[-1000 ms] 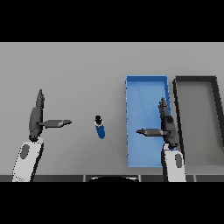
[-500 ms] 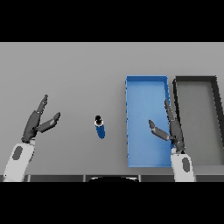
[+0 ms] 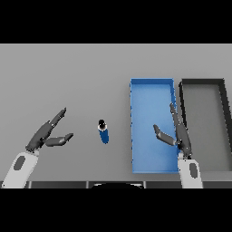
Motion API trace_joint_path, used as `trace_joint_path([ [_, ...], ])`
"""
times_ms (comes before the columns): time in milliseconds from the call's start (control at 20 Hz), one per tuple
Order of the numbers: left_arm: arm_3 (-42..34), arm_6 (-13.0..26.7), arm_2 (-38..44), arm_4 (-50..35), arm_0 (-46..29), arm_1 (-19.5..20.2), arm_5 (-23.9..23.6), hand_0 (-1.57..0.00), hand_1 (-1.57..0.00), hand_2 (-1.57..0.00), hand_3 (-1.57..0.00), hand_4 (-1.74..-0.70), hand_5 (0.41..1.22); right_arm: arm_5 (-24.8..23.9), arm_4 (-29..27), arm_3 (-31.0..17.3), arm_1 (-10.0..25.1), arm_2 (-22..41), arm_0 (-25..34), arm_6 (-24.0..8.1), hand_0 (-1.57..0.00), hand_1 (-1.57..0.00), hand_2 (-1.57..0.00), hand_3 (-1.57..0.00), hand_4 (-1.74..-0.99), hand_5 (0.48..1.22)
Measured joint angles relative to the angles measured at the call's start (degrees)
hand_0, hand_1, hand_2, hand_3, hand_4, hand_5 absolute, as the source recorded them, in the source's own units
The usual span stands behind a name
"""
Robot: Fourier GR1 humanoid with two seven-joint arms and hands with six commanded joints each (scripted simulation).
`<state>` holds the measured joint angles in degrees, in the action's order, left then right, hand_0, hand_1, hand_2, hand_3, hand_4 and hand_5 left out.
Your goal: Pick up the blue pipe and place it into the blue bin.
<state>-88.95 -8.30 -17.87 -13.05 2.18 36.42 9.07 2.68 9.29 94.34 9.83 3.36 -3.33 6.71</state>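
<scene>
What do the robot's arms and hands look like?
Each arm ends in a white, rounded forearm with a grey oval patch on it. The left hand and the right hand are dark grey, with long slim fingers and a thumb. No cables or markings show.

We are looking at a scene that is being lit softly and evenly, with the grey table showing one flat mid tone from near to far and from left to right. We are finding it impossible to tell where the light is coming from. The blue bin is glowing as the brightest, most saturated patch, its right wall reading slightly darker than its floor. The dark bin on the far right is staying dull, black at the rim. The blue pipe is appearing deeper in tone than the bin, and both dark hands are taking very little light.
</scene>
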Motion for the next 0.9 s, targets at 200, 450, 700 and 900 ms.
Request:
trace_joint_path([
  [200,-3.5,3.1,-5.5,2.4,-1.7,-1.9,1.9,0.0,0.0,0.0,0.0,-1.13,0.475,-0.1,0.2,1.1,-0.2,0.3,-0.8,-0.5,0.0,0.0,0.0,0.0,-1.182,0.618],
  [450,-2.8,5.4,-10.0,5.6,0.2,-6.0,2.1,0.0,0.0,0.0,0.0,-1.15,0.451,-0.1,-0.4,1.2,-0.9,0.3,-0.8,-1.3,0.0,0.0,0.0,0.0,-1.213,0.625],
  [700,2.5,4.2,-12.3,8.5,3.5,-12.6,0.6,0.0,0.0,0.0,0.0,-1.15,0.46,0.2,-0.7,1.2,-0.7,0.0,-0.5,-1.8,0.0,0.0,0.0,0.0,-1.201,0.62],
  [900,6.8,3.5,-12.6,9.0,6.9,-17.3,-0.4,0.0,0.0,0.0,0.0,-1.12,0.456,0.2,-0.7,1.7,-0.2,-0.2,-1.0,-2.1,0.0,0.0,0.0,0.0,-1.211,0.634],
])
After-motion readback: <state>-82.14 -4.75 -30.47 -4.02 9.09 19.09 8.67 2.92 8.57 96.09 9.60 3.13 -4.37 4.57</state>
